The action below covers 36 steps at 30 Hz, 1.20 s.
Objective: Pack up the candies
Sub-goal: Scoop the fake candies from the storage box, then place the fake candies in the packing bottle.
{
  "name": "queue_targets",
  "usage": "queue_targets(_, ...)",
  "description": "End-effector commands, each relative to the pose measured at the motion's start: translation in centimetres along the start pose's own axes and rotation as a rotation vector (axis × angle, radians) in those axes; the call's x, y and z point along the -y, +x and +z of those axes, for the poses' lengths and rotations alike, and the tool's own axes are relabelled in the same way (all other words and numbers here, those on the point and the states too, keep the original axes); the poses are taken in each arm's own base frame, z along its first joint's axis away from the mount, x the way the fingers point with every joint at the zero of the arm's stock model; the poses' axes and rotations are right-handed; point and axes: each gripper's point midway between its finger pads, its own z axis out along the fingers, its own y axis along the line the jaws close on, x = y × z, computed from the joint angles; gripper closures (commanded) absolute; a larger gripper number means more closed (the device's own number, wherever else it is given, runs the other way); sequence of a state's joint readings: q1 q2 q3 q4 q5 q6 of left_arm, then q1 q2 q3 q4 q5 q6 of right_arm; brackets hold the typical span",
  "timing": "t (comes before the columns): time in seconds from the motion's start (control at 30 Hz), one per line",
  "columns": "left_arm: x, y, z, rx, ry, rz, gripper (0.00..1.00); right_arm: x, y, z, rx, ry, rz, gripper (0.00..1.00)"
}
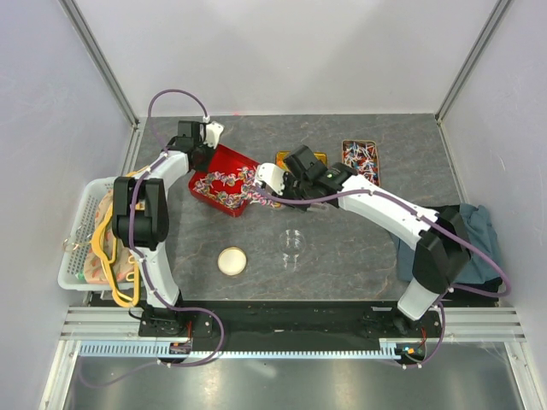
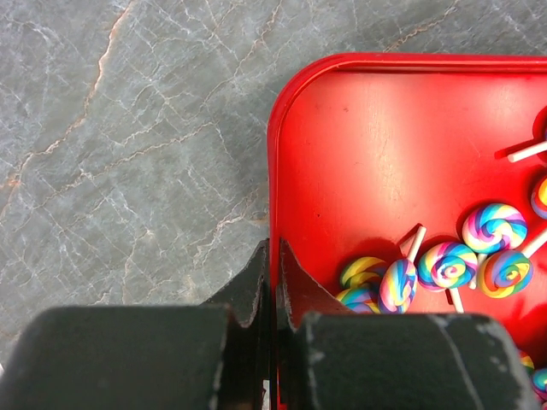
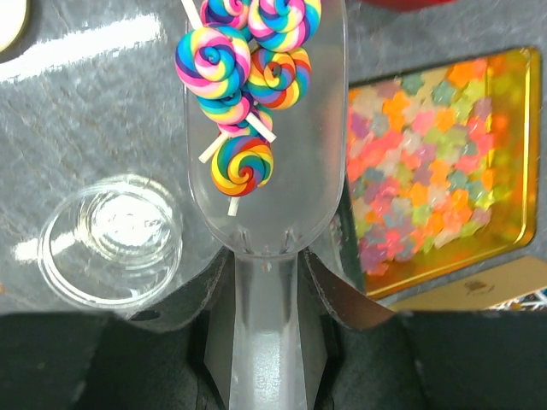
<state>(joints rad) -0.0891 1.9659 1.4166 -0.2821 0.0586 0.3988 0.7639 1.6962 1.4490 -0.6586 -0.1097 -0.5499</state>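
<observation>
The candies here are rainbow swirl lollipops (image 2: 494, 226) lying in a red tray (image 2: 385, 128) at the back left of the table (image 1: 224, 186). My left gripper (image 2: 273, 248) is shut on that tray's rim, one finger inside the wall and one outside. My right gripper (image 3: 265, 265) is shut on the handle of a clear plastic scoop (image 3: 282, 205). The scoop holds several lollipops (image 3: 242, 162) and hangs by the tray's right corner (image 1: 255, 190). A clear plastic cup (image 3: 111, 239) stands empty in front of the scoop.
A yellow tray of star-shaped candies (image 3: 427, 145) lies behind the scoop. A tray of small mixed sweets (image 1: 360, 159) sits at the back right. A round cream lid (image 1: 232, 260) lies near the front. A white basket (image 1: 77, 231) stands left, a blue cloth (image 1: 474, 235) right.
</observation>
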Motion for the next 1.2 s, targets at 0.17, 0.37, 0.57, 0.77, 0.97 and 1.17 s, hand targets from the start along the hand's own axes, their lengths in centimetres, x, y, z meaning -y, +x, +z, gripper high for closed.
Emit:
queue_targets(0.17,2.7,-4.3,-1.9,0.143,0.185,-0.022,0.98,0.3,0.2,-1.6,0.069,0.022,0.026,1.0)
queue_targets(0.37,4.6,-3.8,-3.7,0.144,0.277,0.018,0.98,1.2,0.5,-2.2,0.078,0.047,0.036,1.0)
queue_targets(0.57,2.7,-3.9,-3.1,0.13,0.191,0.032,0.98,0.9,1.9,-4.2,0.028,0.049,-0.008,1.0)
queue_targets(0.77,2.7,-3.5,-2.6,0.119,0.185,0.042,0.98,-0.9,5.6,-6.3,-0.079,0.008,-0.072,1.0)
queue_targets(0.97,2.7,-2.5,-2.1,0.097,0.175,0.045,0.98,-3.1,8.9,-8.3,-0.192,-0.066,-0.113,1.0)
queue_targets(1.17,2.7,-2.4,-2.5,0.096,0.168,0.041,0.98,-4.6,11.2,-9.5,-0.311,-0.108,-0.154,1.0)
